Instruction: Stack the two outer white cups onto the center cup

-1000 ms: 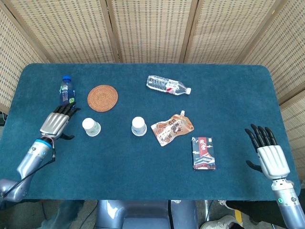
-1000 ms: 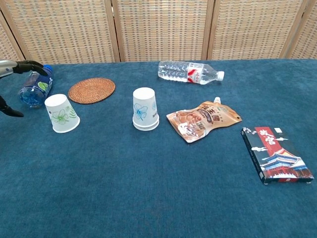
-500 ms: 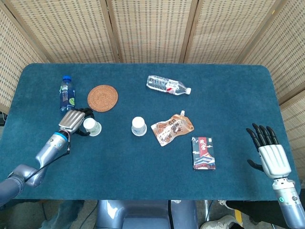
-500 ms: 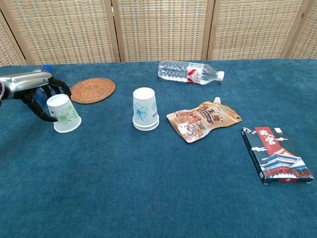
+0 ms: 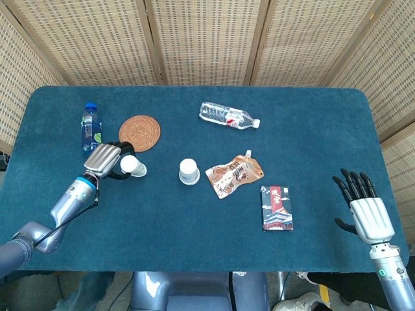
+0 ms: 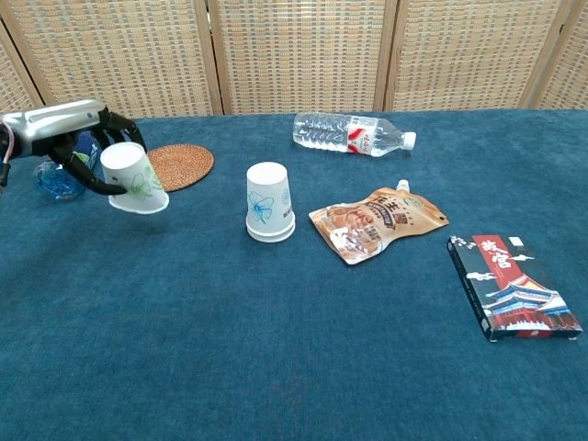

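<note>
Lifted off the felt — tapered paper cup (image 6: 135, 179), tilted, gripped by left hand (image 6: 78, 138).

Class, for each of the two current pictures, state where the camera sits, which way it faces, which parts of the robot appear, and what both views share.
Head view: high above the near table edge, looking steeply down; shows both arms, the left hand gripping a white cup, and the right hand holding nothing.
Chest view: low, looking across the table toward the wicker screens; only the left hand shows.
Shared: held cup, center cup, both bottles, coaster, pouch, box.
</note>
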Robot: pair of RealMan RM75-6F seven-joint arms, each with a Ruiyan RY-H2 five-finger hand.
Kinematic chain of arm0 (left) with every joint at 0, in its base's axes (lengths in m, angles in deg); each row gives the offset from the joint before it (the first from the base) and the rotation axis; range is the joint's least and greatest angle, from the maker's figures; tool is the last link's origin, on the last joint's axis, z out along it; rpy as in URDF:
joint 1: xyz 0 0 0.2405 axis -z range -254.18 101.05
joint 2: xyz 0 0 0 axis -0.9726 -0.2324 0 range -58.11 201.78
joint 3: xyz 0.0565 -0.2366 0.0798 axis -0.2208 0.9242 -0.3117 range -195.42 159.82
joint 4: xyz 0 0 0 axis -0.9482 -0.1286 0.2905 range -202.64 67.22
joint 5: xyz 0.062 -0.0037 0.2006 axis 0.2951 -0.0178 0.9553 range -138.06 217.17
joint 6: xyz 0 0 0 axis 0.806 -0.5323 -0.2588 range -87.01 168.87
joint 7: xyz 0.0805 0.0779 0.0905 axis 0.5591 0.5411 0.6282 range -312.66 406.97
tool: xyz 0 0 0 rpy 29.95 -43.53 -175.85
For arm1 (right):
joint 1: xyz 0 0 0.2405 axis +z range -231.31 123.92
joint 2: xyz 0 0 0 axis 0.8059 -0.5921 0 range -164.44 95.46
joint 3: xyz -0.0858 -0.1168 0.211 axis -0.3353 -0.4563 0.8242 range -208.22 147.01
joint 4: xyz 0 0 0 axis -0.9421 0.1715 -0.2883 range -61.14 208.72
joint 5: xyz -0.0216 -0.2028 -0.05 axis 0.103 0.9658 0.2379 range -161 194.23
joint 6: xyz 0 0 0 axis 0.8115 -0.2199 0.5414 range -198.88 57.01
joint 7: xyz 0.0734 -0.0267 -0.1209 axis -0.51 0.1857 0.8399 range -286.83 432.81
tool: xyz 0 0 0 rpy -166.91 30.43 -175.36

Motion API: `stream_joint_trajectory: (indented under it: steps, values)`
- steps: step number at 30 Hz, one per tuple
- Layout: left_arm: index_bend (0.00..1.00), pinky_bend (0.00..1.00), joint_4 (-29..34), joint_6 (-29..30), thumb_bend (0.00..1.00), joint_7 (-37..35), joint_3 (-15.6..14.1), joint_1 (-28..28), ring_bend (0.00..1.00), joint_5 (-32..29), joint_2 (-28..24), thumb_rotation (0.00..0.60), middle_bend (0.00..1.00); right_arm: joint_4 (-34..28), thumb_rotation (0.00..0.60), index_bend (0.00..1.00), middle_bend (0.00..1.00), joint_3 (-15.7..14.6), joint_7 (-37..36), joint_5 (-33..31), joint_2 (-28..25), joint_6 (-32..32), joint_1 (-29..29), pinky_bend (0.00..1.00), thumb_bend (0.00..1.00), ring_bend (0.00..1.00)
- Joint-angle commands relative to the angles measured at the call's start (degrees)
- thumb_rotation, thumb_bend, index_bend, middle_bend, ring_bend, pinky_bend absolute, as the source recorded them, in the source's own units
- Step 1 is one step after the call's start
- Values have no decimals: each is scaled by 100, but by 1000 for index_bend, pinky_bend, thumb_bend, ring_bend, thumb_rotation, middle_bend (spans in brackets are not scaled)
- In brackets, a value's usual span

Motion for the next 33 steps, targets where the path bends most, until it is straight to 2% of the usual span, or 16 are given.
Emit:
stream_joint_trajectory:
  steps: [1, 5, 10, 15, 22, 33]
  values:
    - [463, 323, 1234, 485, 280, 204, 427, 87, 321, -45, -687, 600, 322, -25, 600, 137, 70, 28, 26, 44, -4, 23, -21, 0, 0, 0]
    - [465, 316, 1731, 499, 275, 476, 669, 250, 321, -189, -820, 600, 322, -94, 600, 138, 62, 41, 81, 93, -37, 115, -47, 0, 0, 0]
    - [462, 309, 1932, 305, 262, 646, 747, 426, 321, -353, -733, 600, 322, -188, 600, 138, 45, 34, 138, 131, -84, 240, -48, 0, 0, 0]
    - [440, 297, 2048, -242, 253, 797, 798, 665, 317, -853, -546, 600, 309, -243, 600, 138, 42, 54, 160, 179, -108, 302, -73, 0, 0, 0]
    - [436, 277, 1818, -689, 248, 1191, 805, 940, 306, -1417, -126, 600, 306, -256, 600, 138, 39, 96, 89, 174, -129, 434, -97, 0, 0, 6]
    - [436, 269, 1136, -765, 244, 1409, 865, 1224, 305, -1683, 503, 600, 306, -180, 600, 139, 38, 192, -31, 173, -109, 626, -93, 0, 0, 8]
